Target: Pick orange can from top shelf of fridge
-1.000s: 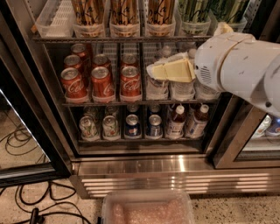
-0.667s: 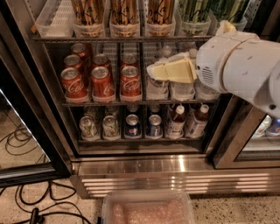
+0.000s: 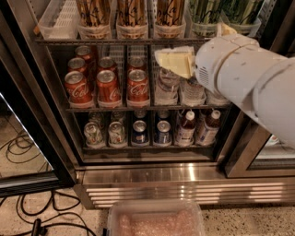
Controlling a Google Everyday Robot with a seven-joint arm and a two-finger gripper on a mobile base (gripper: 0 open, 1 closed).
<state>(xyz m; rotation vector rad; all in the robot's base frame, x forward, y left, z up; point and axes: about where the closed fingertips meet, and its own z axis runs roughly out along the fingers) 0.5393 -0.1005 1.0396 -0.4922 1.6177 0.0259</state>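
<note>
Three orange cans (image 3: 132, 11) stand side by side in clear lane trays on the top shelf (image 3: 60, 41) of the fridge (image 3: 175, 184), their tops cut off by the upper edge of the view. My gripper (image 3: 175, 62), cream-coloured on a bulky white arm (image 3: 244, 73) that comes in from the right, hangs in front of the middle rack. It is just below the top shelf's front rail and under the right-hand orange can. It holds nothing that I can see.
Tall green cans (image 3: 207, 9) stand right of the orange ones, with an empty clear tray (image 3: 57, 18) on their left. Red cola cans (image 3: 109, 86) and water bottles (image 3: 168, 87) fill the middle rack, mixed cans and bottles (image 3: 138, 131) the bottom one. A plastic tub (image 3: 156, 221) and cables (image 3: 27, 216) lie on the floor.
My gripper has risen a little and shifted slightly left, from mid-height of the middle rack to just under the top shelf rail. Nothing in the fridge has moved.
</note>
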